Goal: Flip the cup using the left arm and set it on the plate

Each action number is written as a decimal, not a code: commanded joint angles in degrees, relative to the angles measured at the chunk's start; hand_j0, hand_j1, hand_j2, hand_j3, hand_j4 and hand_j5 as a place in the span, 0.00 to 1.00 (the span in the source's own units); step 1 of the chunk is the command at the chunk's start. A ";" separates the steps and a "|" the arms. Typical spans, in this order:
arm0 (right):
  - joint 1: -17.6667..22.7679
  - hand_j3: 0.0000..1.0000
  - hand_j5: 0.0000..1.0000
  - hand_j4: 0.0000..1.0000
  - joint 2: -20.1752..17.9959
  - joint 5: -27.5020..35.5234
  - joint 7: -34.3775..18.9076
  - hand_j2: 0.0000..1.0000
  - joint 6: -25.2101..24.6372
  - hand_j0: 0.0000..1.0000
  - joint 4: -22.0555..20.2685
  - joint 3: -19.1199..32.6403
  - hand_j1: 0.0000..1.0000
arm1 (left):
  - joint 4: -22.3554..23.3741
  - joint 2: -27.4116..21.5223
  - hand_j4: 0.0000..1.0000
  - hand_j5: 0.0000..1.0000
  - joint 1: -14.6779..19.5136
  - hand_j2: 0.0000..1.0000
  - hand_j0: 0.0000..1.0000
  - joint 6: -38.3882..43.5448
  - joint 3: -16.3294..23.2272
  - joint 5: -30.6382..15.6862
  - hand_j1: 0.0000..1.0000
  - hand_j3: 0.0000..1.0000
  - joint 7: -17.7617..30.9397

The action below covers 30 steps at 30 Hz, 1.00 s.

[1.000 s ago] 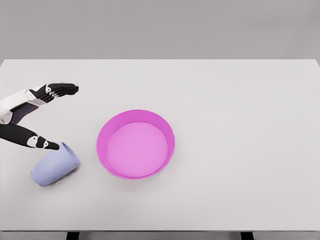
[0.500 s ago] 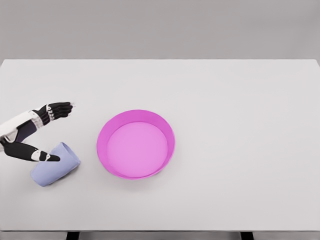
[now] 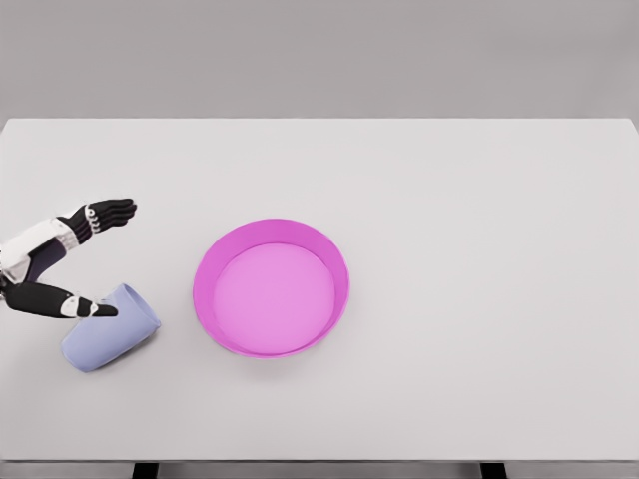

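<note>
A pale blue cup [image 3: 112, 327] lies on its side on the white table [image 3: 449, 200], at the left, a short way from the pink plate [image 3: 272, 287] in the middle. My left hand [image 3: 100, 259] reaches in from the left edge, open wide. Its thumb [image 3: 62, 302] hovers over the cup's upper side, while the other fingers [image 3: 104, 213] stretch out well above the cup, apart from it. The cup's mouth cannot be seen clearly. The right arm does not show.
The pink plate is a shallow round dish with a raised rim. The table's front edge runs along the bottom of the view, with dark legs below it.
My left hand has drawn back toward the left edge and its fingers have dropped lower. The cup and the plate have stayed where they were.
</note>
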<state>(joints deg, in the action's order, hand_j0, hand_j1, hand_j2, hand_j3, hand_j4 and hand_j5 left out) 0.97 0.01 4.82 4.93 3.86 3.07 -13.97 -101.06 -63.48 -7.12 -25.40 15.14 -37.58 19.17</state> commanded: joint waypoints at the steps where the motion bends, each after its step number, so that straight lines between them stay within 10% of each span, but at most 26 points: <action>1: 0.00 1.00 1.00 1.00 -0.01 0.01 0.00 1.00 0.00 1.00 0.01 0.00 1.00 | -0.02 0.55 1.00 1.00 -0.09 1.00 1.00 0.26 -0.02 0.93 1.00 1.00 -0.10; 30: 0.09 1.00 1.00 1.00 -0.01 0.01 0.00 1.00 0.00 1.00 0.01 0.00 1.00 | -0.02 2.57 1.00 1.00 -7.21 1.00 1.00 5.62 -5.91 3.57 1.00 1.00 -0.63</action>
<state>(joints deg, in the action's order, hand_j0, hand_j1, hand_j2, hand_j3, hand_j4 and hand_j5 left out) 0.97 0.01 4.82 4.93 3.86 3.07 -13.97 -101.05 -60.87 -14.76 -19.82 9.39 -33.79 18.55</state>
